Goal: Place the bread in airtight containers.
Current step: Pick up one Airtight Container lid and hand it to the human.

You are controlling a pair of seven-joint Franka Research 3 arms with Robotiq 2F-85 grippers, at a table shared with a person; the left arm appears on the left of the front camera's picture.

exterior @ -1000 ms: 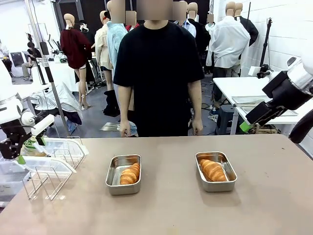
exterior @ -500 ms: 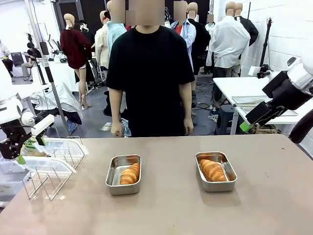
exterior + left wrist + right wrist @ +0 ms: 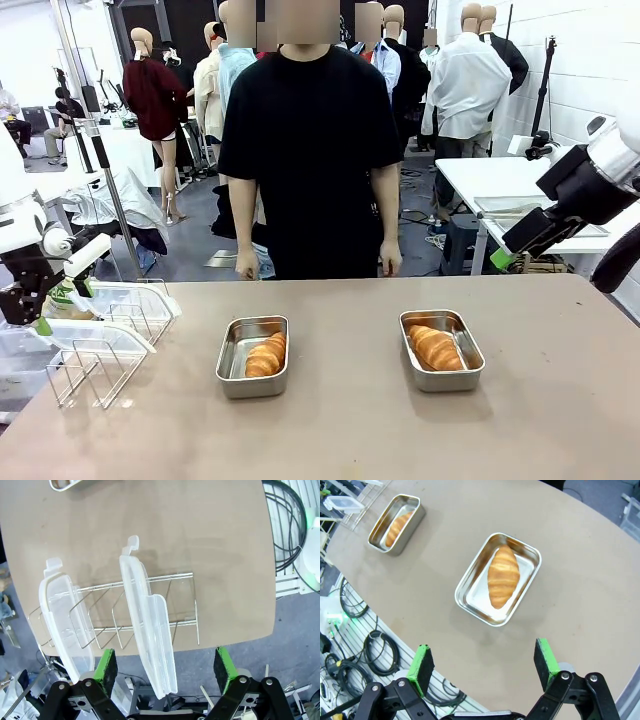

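Left pincer (image 3: 165,664): spread wide, green pads well apart, pinching nothing. It hangs over the wire rack (image 3: 182,623) at the 9 o'clock edge of the desk (image 3: 340,430). Two clear lids (image 3: 67,625) stand on edge in the rack slots, one at 11 o'clock from my pads and the other (image 3: 147,635) at 12 o'clock, tilted, its lower end between my pads in the wrist view. I can't tell if it touches them.

Right pincer (image 3: 482,660): spread too, nothing between the pads. In the front view it sits raised off the desk at the 3 o'clock side.

Right pan (image 3: 475,580): steel, open-topped, at 12 o'clock from my right pads, flat on the desk. Right roll (image 3: 503,577) lies inside, lengthwise, golden brown and glossy.

Left pan (image 3: 251,389): at 9 o'clock of the right pan, apart from it, also open-topped. Left roll (image 3: 266,356) lies inside, toward the 3 o'clock wall. In the right wrist view this pan is at 10 o'clock, far off.

The rack is at 9 o'clock of the left pan, near but not touching.

Person (image 3: 310,150): stands at 12 o'clock across the desk, black shirt, arms hanging, hands off the desk.
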